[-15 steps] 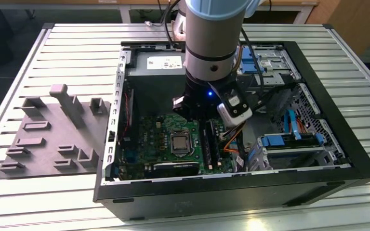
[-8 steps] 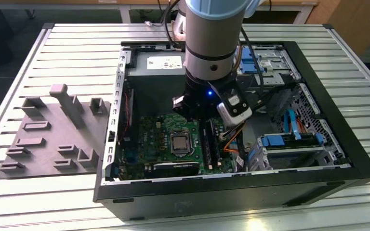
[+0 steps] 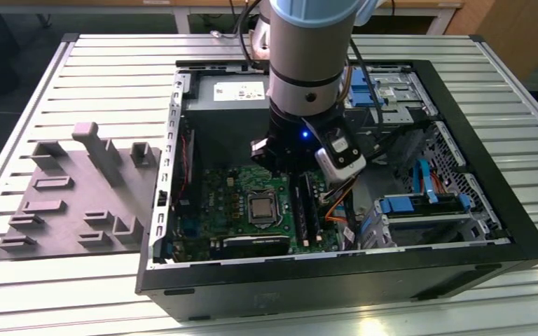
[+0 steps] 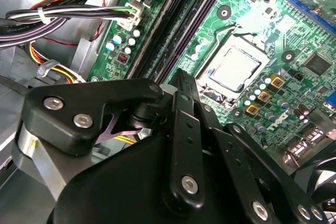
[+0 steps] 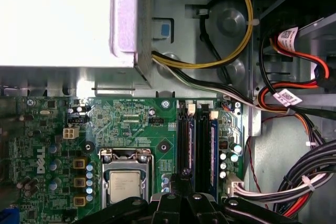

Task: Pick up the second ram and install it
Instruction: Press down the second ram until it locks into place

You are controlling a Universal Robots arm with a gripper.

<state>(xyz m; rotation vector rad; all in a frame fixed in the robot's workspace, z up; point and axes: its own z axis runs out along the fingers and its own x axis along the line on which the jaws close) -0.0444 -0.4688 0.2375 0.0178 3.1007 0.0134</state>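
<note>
The black multi-link gripper [image 3: 308,183] is lowered inside the open black computer case [image 3: 493,231], directly over the long black memory slots [image 5: 198,145] beside the silver square processor [image 5: 125,186] on the green motherboard [image 5: 131,124]. Its fingers are closed. The second ram cannot be clearly distinguished at the slots. A grey plastic fixture block [image 3: 73,189] lies outside the case.

Hand [image 4: 181,85] fingertips dark but in view past its own black linkage in both wrist views; gripper closed. Exterior view: arm [image 3: 308,63] cut off at 12 o'clock and covers the power supply [image 3: 222,94] partly. Second ram [image 5: 212,150] lower end hidden behind the hand. Processor [image 5: 125,187] wholly in view.
</note>
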